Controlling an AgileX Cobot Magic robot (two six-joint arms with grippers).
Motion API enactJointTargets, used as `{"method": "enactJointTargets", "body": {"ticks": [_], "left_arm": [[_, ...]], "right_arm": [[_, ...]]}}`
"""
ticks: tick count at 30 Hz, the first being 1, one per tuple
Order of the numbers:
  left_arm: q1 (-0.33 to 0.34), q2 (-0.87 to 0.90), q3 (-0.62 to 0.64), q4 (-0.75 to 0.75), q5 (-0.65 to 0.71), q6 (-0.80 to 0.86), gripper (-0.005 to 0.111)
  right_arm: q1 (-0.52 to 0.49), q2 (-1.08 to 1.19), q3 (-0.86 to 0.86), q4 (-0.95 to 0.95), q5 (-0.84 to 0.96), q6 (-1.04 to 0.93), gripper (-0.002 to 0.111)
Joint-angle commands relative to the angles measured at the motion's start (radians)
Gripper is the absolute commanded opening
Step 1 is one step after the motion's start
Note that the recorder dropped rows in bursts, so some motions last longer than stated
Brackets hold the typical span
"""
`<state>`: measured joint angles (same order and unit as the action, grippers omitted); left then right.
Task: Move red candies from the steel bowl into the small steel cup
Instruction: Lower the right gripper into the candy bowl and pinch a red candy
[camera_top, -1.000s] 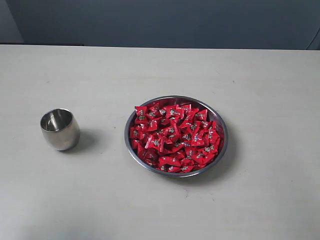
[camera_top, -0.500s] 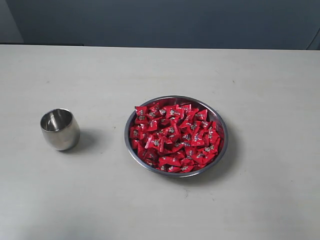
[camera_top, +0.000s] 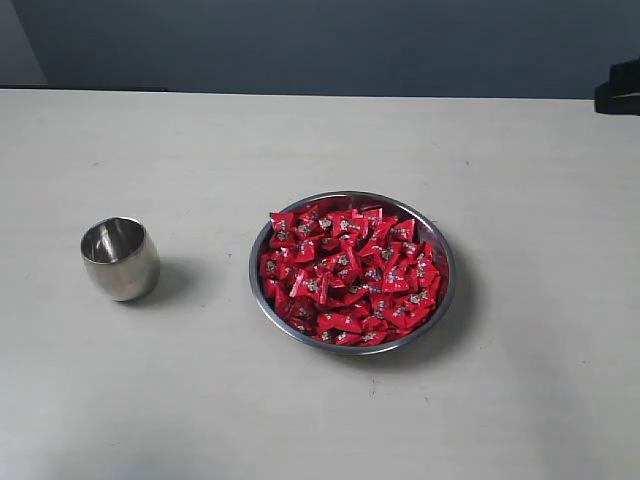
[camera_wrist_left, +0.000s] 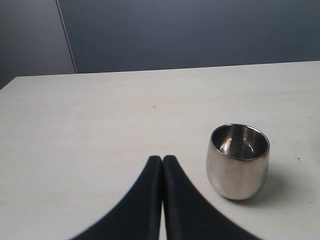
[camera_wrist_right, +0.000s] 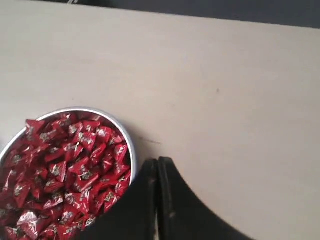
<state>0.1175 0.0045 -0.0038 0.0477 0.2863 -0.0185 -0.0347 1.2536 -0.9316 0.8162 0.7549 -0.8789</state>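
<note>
Tools first. The left gripper (camera_wrist_left: 162, 159) has two black fingers pressed flat together with nothing between them. It is well above the pale matte table (camera_wrist_left: 90, 125). The small barrel-shaped polished steel cup (camera_wrist_left: 238, 161) is ahead and to the right, well away from its tip.

The right gripper (camera_wrist_right: 157, 161) is the same, fingers closed on each other and empty. Its tip is well away from the wide shallow shiny steel bowl (camera_wrist_right: 102, 112), with no contact seen. Its height over the table is hard to judge.

Exterior view: the bowl (camera_top: 252, 272) sits right of centre and is covered rim to rim with small shiny red-wrapped candies (camera_top: 348, 275). The cup (camera_top: 119, 258) stands upright, well apart to the left.

Handling, as a judgement:
- The candies look light, with slick, crinkly wrappers.
- The pile is loose and likely to shift under a push.
- The best hold is probably across the plump middle of a piece lying on top, or on a crimped end that stands up.
- The jaws must open first.
- Taking two at once, or losing one to a slip, seems likely.
- The cup is round-sided with a narrow mouth, so a knock could tip it.

Hidden or unclear:
- Only a dark block (camera_top: 620, 88) at the exterior view's edge shows, presumably part of the right arm.
- The left arm is not seen in that view.
- The bowl's floor and the depth of the pile are covered.
- The right wrist view cuts off part of the bowl.
- The cup's inside shows only reflections, so it is probably empty.
- The wrapper print is too small to read.
</note>
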Motion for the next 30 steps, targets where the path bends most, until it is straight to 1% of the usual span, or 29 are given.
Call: {"method": "enactJointTargets", "body": {"ticks": [1,4,8,14,17,19,26,27,28,30], "left_arm": [[0.001,-0.004,0.004,-0.002,-0.002,-0.001,0.0],[0.001,-0.004,0.004,-0.002,-0.002,-0.001,0.0],[0.001,-0.004,0.004,-0.002,-0.002,-0.001,0.0],[0.001,-0.004,0.004,-0.002,-0.002,-0.001,0.0],[0.001,-0.004,0.004,-0.002,-0.002,-0.001,0.0],[0.001,-0.004,0.004,-0.002,-0.002,-0.001,0.0],[0.001,-0.004,0.004,-0.002,-0.002,-0.001,0.0],[0.001,-0.004,0.004,-0.002,-0.002,-0.001,0.0],[0.001,-0.004,0.004,-0.002,-0.002,-0.001,0.0],[0.001,-0.004,0.004,-0.002,-0.002,-0.001,0.0]], "right_arm": [[0.055,0.168,-0.089,0.021,0.099,-0.065,-0.001],[0.142,0.261,-0.122,0.016,0.105,-0.064,-0.001],[0.276,0.354,-0.153,-0.038,0.079,-0.064,-0.001],[0.42,0.454,-0.163,-0.084,-0.011,-0.064,-0.001],[0.473,0.492,-0.163,-0.101,-0.054,-0.059,-0.001],[0.489,0.516,-0.17,-0.118,-0.06,-0.004,-0.001],[0.514,0.566,-0.172,-0.131,-0.071,0.058,0.0],[0.514,0.569,-0.172,-0.131,-0.071,0.061,0.004],[0.514,0.571,-0.172,-0.133,-0.076,0.065,0.014],[0.514,0.571,-0.172,-0.131,-0.089,0.072,0.031]]}}
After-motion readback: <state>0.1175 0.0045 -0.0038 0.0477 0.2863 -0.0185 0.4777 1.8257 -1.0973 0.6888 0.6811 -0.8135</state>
